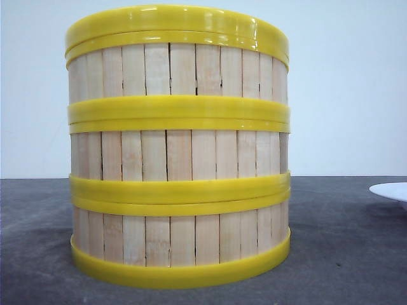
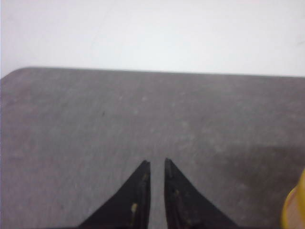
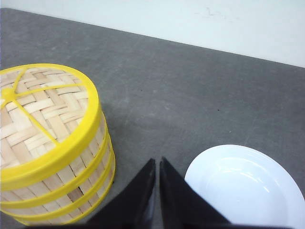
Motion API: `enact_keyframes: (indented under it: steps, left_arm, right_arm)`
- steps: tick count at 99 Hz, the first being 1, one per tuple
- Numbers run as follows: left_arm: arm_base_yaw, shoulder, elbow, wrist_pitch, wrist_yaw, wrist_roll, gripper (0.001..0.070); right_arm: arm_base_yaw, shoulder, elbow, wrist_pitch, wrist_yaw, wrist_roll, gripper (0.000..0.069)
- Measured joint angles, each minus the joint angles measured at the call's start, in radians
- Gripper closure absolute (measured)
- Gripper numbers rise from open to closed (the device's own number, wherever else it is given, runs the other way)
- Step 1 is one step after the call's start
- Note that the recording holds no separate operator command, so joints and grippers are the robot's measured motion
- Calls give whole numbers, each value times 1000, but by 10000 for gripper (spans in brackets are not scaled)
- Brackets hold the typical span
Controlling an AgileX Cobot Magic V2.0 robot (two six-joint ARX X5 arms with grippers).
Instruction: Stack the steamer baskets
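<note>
Front view: low, near table level, facing a pale wall, close on the stacked steamer baskets (image 1: 179, 146). Right wrist view: raised, angled down on the same stack (image 3: 50, 143) and white plate (image 3: 248, 183), also clipped at front view's edge (image 1: 391, 192). Left wrist view: low over grey table (image 2: 143, 114).

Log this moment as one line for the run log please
steamer baskets: three stacked, lid on top | left gripper: shut, empty, over table | right gripper: shut, empty | plate: right of stack, empty
</note>
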Motion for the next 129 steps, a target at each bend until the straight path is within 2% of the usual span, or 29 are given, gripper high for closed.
enact_keyframes:
  steps: [19, 54, 75, 90, 129]
  left_arm:
    - [27, -76, -137, 18, -6, -2, 684]
    - [51, -129, -232, 25, -6, -4, 684]
    - [51, -132, -248, 72, -6, -4, 684]
    - [51, -132, -258, 103, -27, -5, 684]
    - [51, -132, -259, 106, -28, -4, 684]
  right_arm:
    - [0, 0, 0, 0, 0, 0, 681]
    - [0, 0, 0, 0, 0, 0, 681]
    - [0, 0, 0, 0, 0, 0, 681]
    - [0, 0, 0, 0, 0, 0, 681]
    - [0, 0, 0, 0, 0, 0, 681]
